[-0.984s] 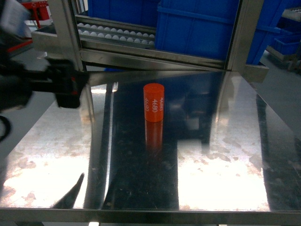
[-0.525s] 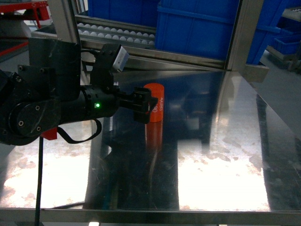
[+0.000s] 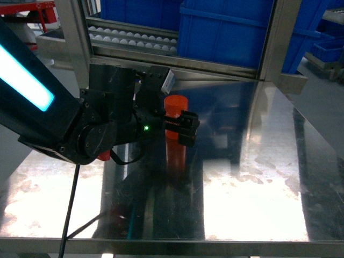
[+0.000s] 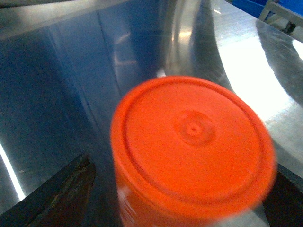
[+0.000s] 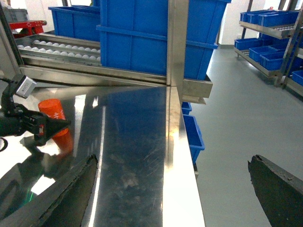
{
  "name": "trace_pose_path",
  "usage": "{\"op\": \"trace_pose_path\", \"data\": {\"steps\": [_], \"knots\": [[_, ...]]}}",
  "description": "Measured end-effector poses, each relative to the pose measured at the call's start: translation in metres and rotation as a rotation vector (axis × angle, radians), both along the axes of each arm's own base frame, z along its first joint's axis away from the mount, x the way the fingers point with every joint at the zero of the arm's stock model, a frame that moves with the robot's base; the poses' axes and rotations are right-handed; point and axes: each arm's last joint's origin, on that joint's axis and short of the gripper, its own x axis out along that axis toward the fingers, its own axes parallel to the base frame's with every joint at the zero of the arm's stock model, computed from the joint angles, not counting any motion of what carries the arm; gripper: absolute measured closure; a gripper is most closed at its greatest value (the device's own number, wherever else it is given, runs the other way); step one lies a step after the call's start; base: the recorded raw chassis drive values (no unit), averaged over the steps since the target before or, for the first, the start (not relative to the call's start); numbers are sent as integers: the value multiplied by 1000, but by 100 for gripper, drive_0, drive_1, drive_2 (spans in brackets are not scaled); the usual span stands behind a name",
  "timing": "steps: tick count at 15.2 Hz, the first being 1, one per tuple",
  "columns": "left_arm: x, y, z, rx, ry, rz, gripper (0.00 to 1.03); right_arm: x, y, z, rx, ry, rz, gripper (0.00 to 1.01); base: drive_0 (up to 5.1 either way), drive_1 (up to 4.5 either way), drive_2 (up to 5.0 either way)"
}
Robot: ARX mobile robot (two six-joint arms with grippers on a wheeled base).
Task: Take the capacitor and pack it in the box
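The capacitor (image 3: 174, 105) stands upright, long axis vertical, on the steel surface (image 3: 258, 177) toward its back edge, near the rack rail (image 3: 177, 64); open room lies in front and to the right. The left tool (image 3: 181, 124) straddles it, fingers (image 4: 52, 198) spread either side, not visibly touching. The right tool (image 5: 170, 189) is spread over the surface's right edge.

Matte black left arm (image 3: 102, 134) with a glowing cyan strip, green indicator light and black cable.

Left end effector (image 3: 181, 124) (fingers spread) low
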Motion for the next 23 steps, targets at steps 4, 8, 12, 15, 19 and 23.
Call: {"op": "trace_pose_path", "data": {"steps": [4,8,12,15,19,23], "knots": [[9,-4,-6,3,-12,20,5,0,0,0,0,0,0,3,0,0,0],[2,-6,-10,-25,-1,57,59,0,0,0,0,0,0,3,0,0,0],[-21,21,31,-10,-120,186,59,0,0,0,0,0,0,3,0,0,0],[-54,64,94,-35,-288,340,59,0,0,0,0,0,0,3,0,0,0],[-112,104,103,26,-252,504,59,0,0,0,0,0,0,3,0,0,0],[-154,128,130,18,-292,584,59,0,0,0,0,0,0,3,0,0,0]]}}
